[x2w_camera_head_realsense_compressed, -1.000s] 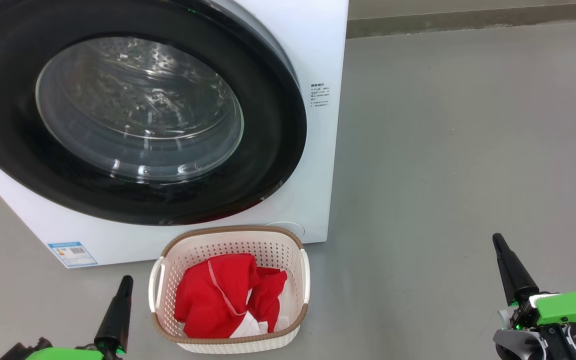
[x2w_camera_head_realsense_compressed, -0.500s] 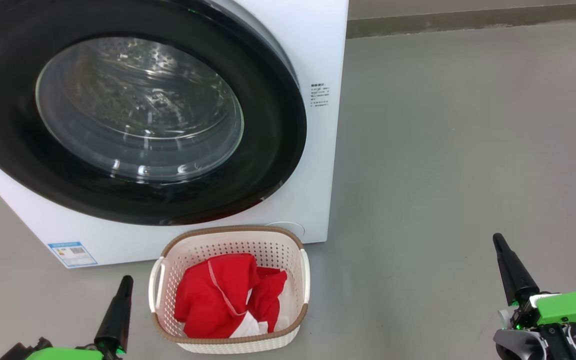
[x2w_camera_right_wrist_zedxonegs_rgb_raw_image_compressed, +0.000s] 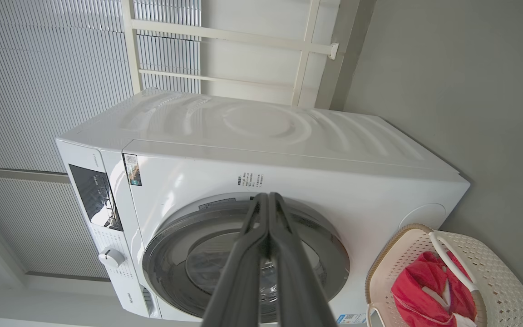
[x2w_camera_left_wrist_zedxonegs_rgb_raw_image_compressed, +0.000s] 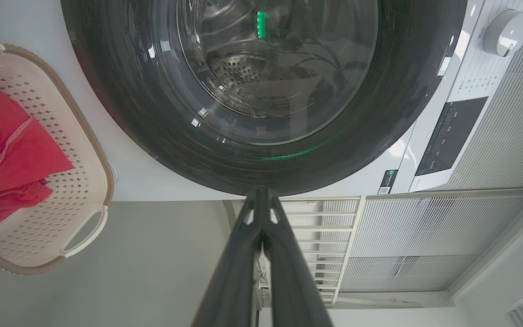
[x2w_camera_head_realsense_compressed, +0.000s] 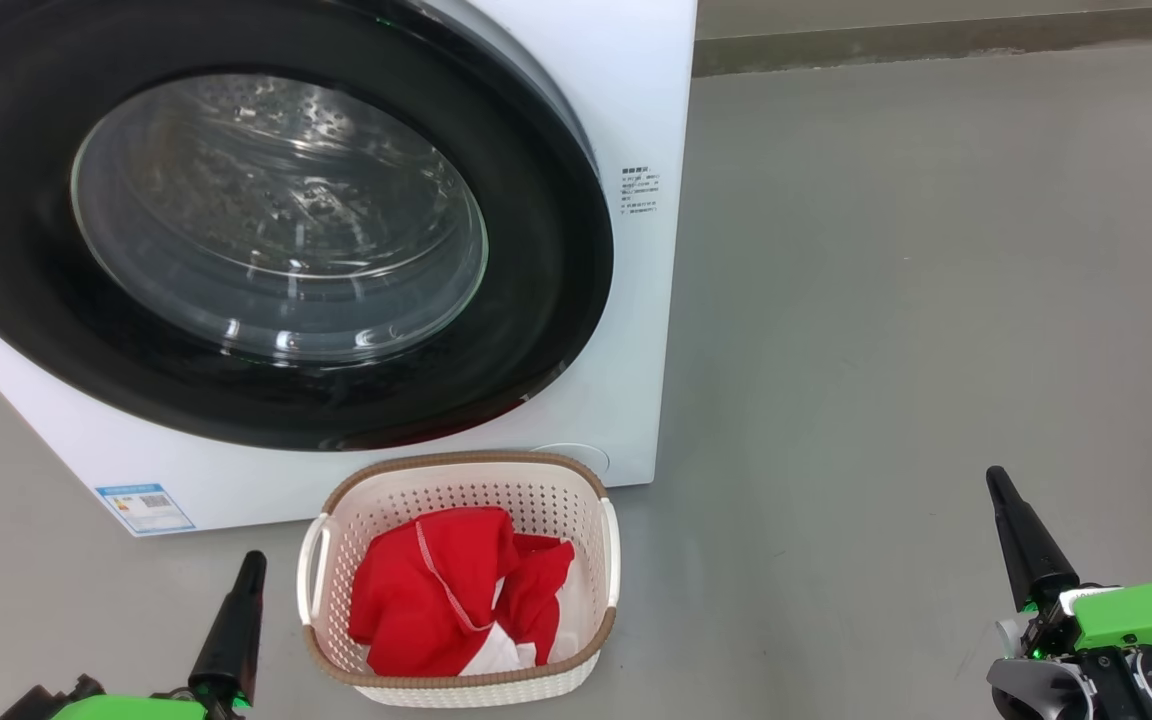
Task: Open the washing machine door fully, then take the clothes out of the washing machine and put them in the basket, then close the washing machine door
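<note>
The left gripper point(x2w_camera_head_realsense_compressed: 248, 578) sits at the lower left of the head view. Its two dark fingers are clenched into a single spike with nothing between them. In the left wrist view the fingers point(x2w_camera_left_wrist_zedxonegs_rgb_raw_image_compressed: 239, 254) meet at their tips, just under the lower edge of the door's black rim. The right gripper point(x2w_camera_head_realsense_compressed: 996, 487) is at the lower right of the head view, well apart from everything else on the grey floor point(x2w_camera_head_realsense_compressed: 936, 300). It is likewise clenched and empty, and the right wrist view shows its fingers pressed tip to tip.

Just to the right of the left gripper in the head view, at bottom centre, stands the basket point(x2w_camera_head_realsense_compressed: 466, 460). It is cream-white and perforated, with a brown rim and white side handles. The clothes point(x2w_camera_head_realsense_compressed: 426, 590) lie inside it as a crumpled red heap, with a bit of white at the lower edge and a pale stitched seam.

Directly above the basket in the frame is the washing machine point(x2w_camera_head_realsense_compressed: 636, 100), whose white front is close to the basket's far rim. The washing machine door point(x2w_camera_head_realsense_compressed: 536, 300) fills the upper left of the head view and lies closed against the front. Its glass window shows the perforated steel drum point(x2w_camera_head_realsense_compressed: 276, 210) behind it. A blue label point(x2w_camera_head_realsense_compressed: 146, 508) sits at the machine's lower corner, left of the basket. In the right wrist view a knob point(x2w_camera_right_wrist_zedxonegs_rgb_raw_image_compressed: 111, 257) and a dark control panel point(x2w_camera_right_wrist_zedxonegs_rgb_raw_image_compressed: 96, 195) appear at the left of the frame.
</note>
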Controlling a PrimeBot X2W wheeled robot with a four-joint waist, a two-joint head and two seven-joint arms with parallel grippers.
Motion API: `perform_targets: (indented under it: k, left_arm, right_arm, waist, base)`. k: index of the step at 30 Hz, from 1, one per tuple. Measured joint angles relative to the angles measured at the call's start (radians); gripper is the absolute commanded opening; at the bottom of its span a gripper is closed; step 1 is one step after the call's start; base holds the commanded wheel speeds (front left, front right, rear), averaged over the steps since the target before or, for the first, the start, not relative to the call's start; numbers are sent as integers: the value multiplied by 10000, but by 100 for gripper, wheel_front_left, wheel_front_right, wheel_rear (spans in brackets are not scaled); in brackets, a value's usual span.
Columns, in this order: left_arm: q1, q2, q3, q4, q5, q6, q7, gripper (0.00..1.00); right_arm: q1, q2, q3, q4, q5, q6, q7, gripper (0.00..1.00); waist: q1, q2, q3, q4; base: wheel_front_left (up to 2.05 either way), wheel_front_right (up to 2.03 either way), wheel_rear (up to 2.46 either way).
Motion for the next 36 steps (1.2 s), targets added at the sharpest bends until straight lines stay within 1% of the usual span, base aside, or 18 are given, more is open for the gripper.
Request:
perform_targets:
  k: [36]
  left_arm:
    - [0,0,0,0,0,0,0,0]
  right_arm:
    - [0,4,-23,0,-2,0,2,0]
  waist:
    - [0,0,0,0]
  base:
    - [0,0,0]
